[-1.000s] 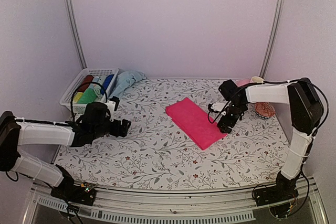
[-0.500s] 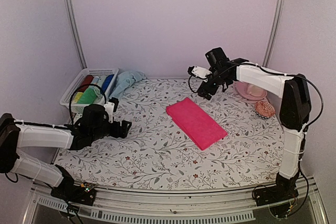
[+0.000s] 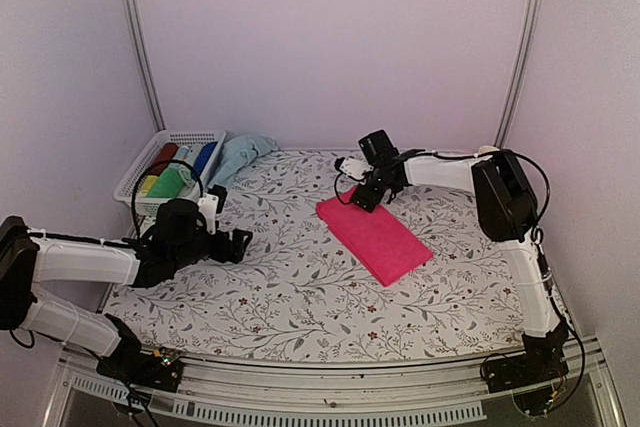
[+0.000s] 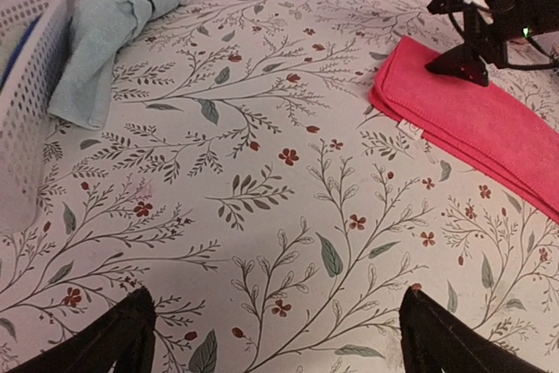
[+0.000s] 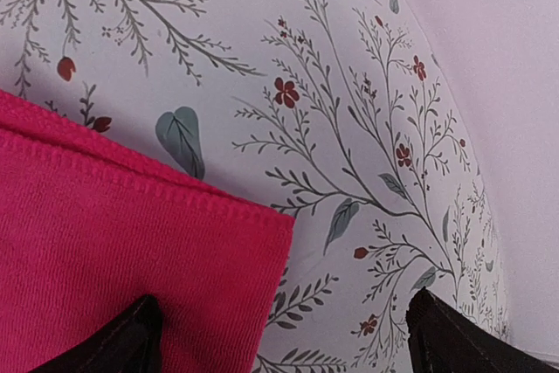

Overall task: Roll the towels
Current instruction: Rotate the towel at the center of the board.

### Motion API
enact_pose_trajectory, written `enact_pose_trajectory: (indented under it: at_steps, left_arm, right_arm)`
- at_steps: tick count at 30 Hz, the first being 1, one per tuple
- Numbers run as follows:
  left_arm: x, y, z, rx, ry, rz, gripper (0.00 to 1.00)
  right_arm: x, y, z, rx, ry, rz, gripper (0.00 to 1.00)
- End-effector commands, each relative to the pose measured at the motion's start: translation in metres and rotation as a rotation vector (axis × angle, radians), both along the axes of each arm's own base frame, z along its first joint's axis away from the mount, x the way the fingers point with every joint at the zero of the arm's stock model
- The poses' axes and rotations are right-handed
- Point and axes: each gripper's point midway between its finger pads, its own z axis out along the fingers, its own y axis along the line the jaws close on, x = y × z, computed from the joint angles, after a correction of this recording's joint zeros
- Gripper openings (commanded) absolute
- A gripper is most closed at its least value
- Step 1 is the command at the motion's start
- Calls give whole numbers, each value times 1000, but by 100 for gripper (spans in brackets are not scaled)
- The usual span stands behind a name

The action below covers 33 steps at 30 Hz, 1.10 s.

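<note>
The pink towel (image 3: 372, 237) lay flat — the right gripper (image 3: 360, 197) spread wide at its far corner, grasping nothing. Well left of it hung the left gripper (image 3: 238, 243), released; far-left, the pale blue towel (image 3: 240, 155), crumpled.

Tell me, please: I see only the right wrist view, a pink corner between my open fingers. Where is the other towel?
Observer: The pale blue towel lies crumpled at the far left, beside the white basket.
Operator: Is the left hand busy?
Observer: No, the left hand is open and empty, low over the table.
Operator: How does the pink towel lie?
Observer: The pink towel lies flat, unrolled, diagonally at mid-table.
</note>
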Motion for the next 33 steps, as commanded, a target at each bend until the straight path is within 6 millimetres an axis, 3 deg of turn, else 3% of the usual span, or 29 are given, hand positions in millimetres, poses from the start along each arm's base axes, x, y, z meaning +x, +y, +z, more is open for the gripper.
enact_pose_trajectory:
  at_steps: [1,7,13,17,21,24,25,30,33]
  left_arm:
    - [3,4,7,7,-42,11,97]
    - [3,3,14,-4,-75,7,97]
    - [0,0,22,-37,-123,-16,97]
    - [-6,-19,22,-32,-121,-125,97]
    - [-22,-54,28,-1,-165,-302,97]
    - [-33,-81,33,42,-212,-417,97]
    - [-37,-90,34,64,-228,-456,97]
    - [-48,-141,38,221,-309,-631,97]
    - [-54,-176,42,309,-383,-774,97]
  right_arm:
    - [20,-9,-35,-63,-63,-86,99]
    - [38,-40,-65,-148,-96,-223,99]
    - [60,-81,-70,-170,-108,-352,99]
    - [62,-100,-66,-125,-44,-395,99]
    - [58,-103,-24,-25,-4,-408,99]
    - [47,-91,27,70,4,-359,99]
    - [41,-84,55,121,-2,-325,99]
    - [-14,-75,128,221,21,-138,99]
    - [-64,-83,136,218,60,-27,99]
